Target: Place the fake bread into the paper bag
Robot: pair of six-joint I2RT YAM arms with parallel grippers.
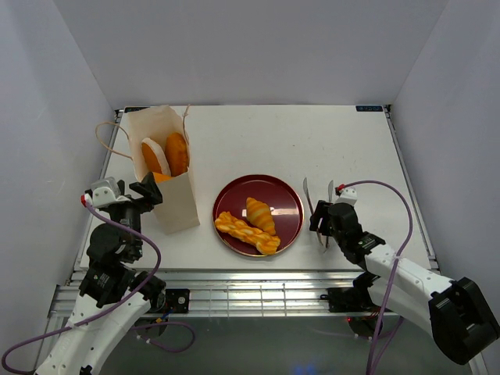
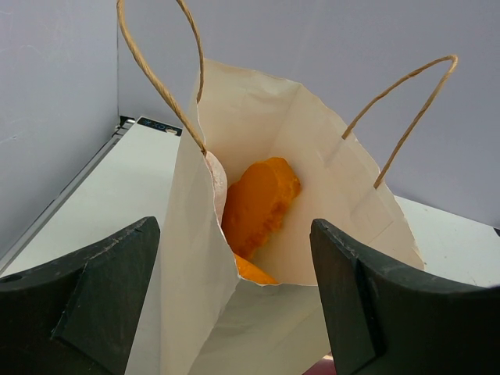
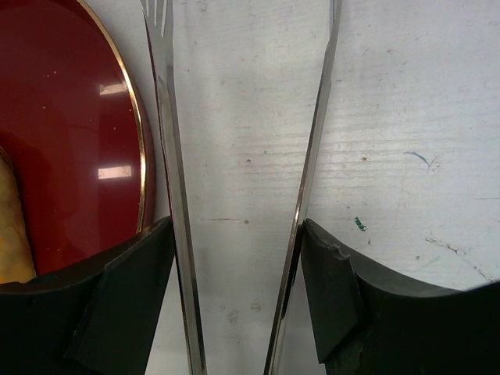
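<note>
Beige paper bag (image 1: 178, 205) holds three breads (image 1: 176, 152); left claw (image 1: 148, 192) spread open beside it; right claw (image 3: 238, 234) grips metal tongs (image 3: 168, 156).

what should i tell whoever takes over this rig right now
Left gripper: open, close beside the paper bag, gripping nothing.
Right gripper: shut on the metal tongs, whose tips are spread over bare table just right of the red plate.
Done: three bread pieces are inside the upright bag.
Left: the croissant and the braid lie on the plate. Both need to go into the bag.
</note>
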